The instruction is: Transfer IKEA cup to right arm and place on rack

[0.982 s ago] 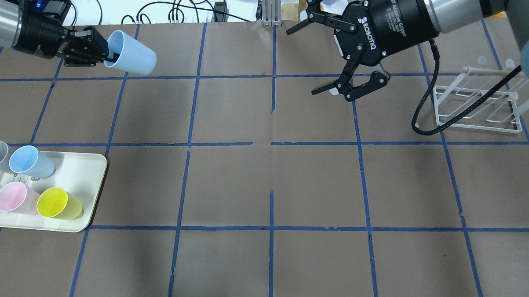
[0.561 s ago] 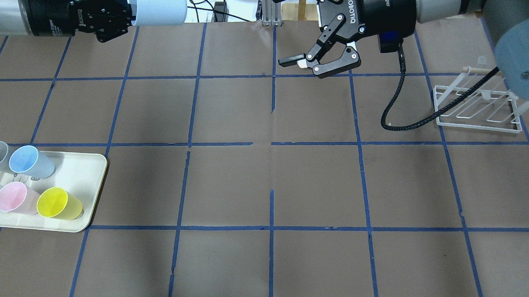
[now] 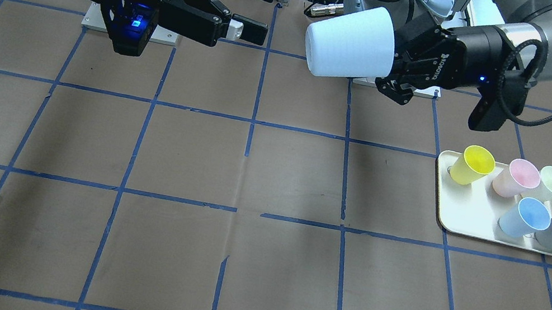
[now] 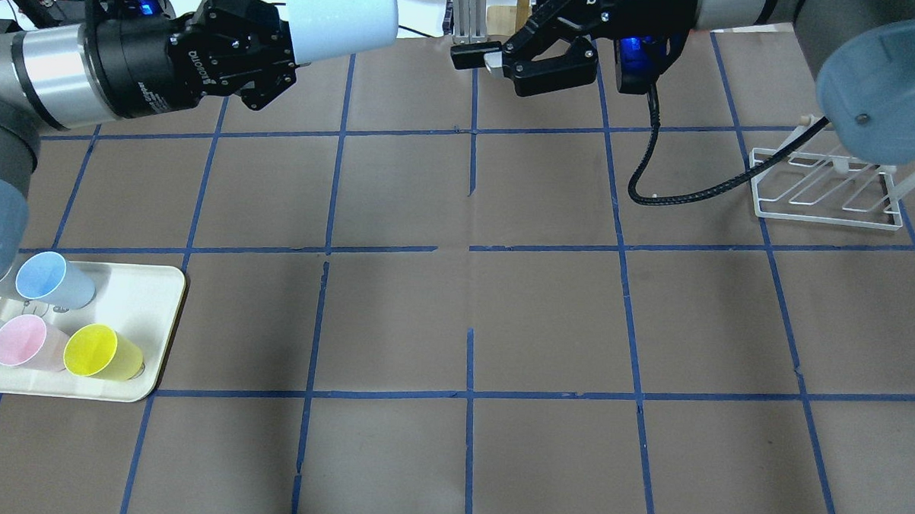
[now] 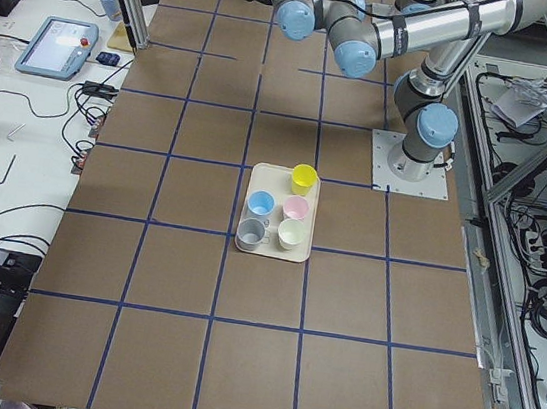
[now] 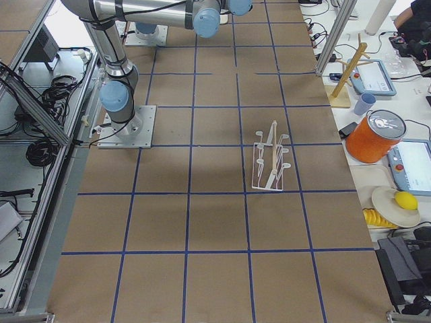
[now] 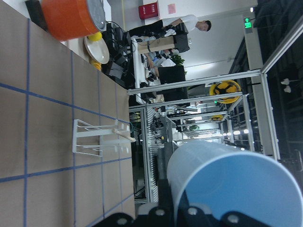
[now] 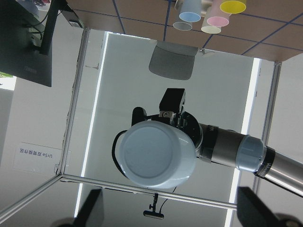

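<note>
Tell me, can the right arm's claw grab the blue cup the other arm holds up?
Probably yes. The right claw is open and faces the closed bottom of the cup, with only empty air between them. The left claw holds the rim end, leaving the rest free.

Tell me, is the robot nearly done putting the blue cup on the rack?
Not yet. Done: the cup is off the tray, gripped by the left tool. Now: its bottom faces the open right tool, a gap between them. Left: passing it over and setting it on the rack, which holds no cup.
</note>
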